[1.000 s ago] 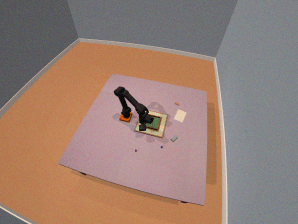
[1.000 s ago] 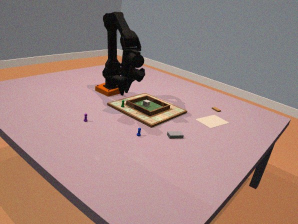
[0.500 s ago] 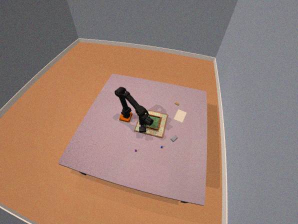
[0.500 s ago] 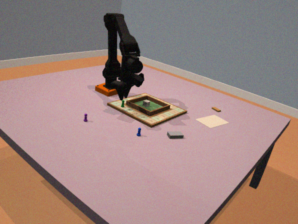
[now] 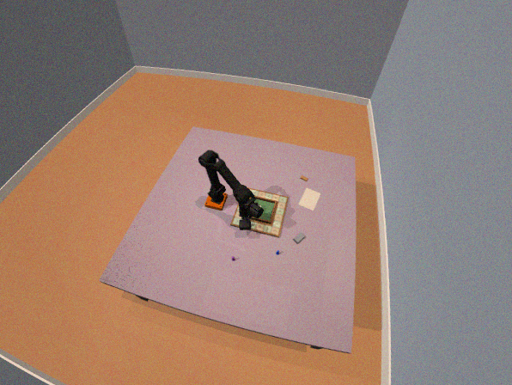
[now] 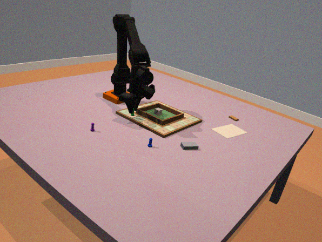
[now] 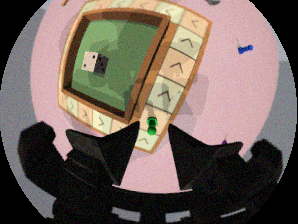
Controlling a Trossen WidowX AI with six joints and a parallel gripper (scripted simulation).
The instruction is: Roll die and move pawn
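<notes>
The green pawn (image 6: 132,113) (image 7: 152,126) stands upright on a square of the board (image 5: 279,235) (image 6: 163,136) (image 7: 177,65), near one corner. My gripper (image 6: 133,111) (image 7: 153,125) is partly open, low over the board, with its fingertips on either side of the pawn and gaps visible beside it in the wrist view. The die (image 6: 158,111) (image 7: 95,63) lies inside the tray (image 5: 268,210) (image 6: 163,122). It shows a light face with a few pips and a dark face; the exact count is too blurred to tell. In the wrist view, arrows beyond the pawn point away from my gripper.
A purple pawn (image 5: 234,259) (image 6: 92,127) and a blue pawn (image 5: 277,253) (image 6: 150,142) (image 7: 245,49) stand off the board. A grey block (image 5: 299,238) (image 6: 189,146), a cream sheet (image 5: 309,198) (image 6: 229,131) and a small orange-brown block (image 5: 304,178) (image 6: 233,118) lie farther off. The tray walls rise beside the gripper.
</notes>
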